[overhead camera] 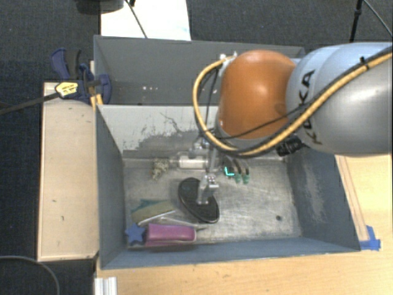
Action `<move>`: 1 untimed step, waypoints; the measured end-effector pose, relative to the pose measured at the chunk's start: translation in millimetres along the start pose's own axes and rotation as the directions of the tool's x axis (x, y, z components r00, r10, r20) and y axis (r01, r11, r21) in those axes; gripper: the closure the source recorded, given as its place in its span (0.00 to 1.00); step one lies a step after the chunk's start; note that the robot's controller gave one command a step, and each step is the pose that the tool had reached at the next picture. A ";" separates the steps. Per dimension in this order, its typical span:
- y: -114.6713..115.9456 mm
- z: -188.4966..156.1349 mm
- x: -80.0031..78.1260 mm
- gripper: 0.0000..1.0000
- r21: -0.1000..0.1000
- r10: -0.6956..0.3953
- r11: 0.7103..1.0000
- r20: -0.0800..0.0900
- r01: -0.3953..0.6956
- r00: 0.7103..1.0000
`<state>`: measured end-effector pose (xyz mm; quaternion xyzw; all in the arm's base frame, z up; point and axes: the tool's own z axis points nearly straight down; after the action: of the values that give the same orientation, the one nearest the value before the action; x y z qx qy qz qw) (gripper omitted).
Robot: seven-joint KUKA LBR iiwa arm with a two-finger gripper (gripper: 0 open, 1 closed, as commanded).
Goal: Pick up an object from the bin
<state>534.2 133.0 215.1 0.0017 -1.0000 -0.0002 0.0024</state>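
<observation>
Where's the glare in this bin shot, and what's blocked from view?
Camera view: glare streaks the silver arm, a soft sheen lies on its orange cover; the arm hides the back right corner of the bin; the gripper partly covers a black oval disc.

i note that the round orange wrist cover (pixel 255 94) and the silver-grey arm (pixel 344 97) hide the far right part of the grey metal bin (pixel 110 183). the arm is cut off by the right edge. the thin metal gripper (pixel 207 192) covers the middle of a black oval disc (pixel 189 196). small green pieces (pixel 239 176) lie half under the cover, kind unclear. a pale olive lump (pixel 159 168) is too small to name.
</observation>
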 end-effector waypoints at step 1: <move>-14.7 122.2 13.7 0.00 0.001 -0.150 0.989 0.001 0.150 0.989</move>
<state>519.9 118.3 93.0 0.0767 -0.9971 0.0001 0.0020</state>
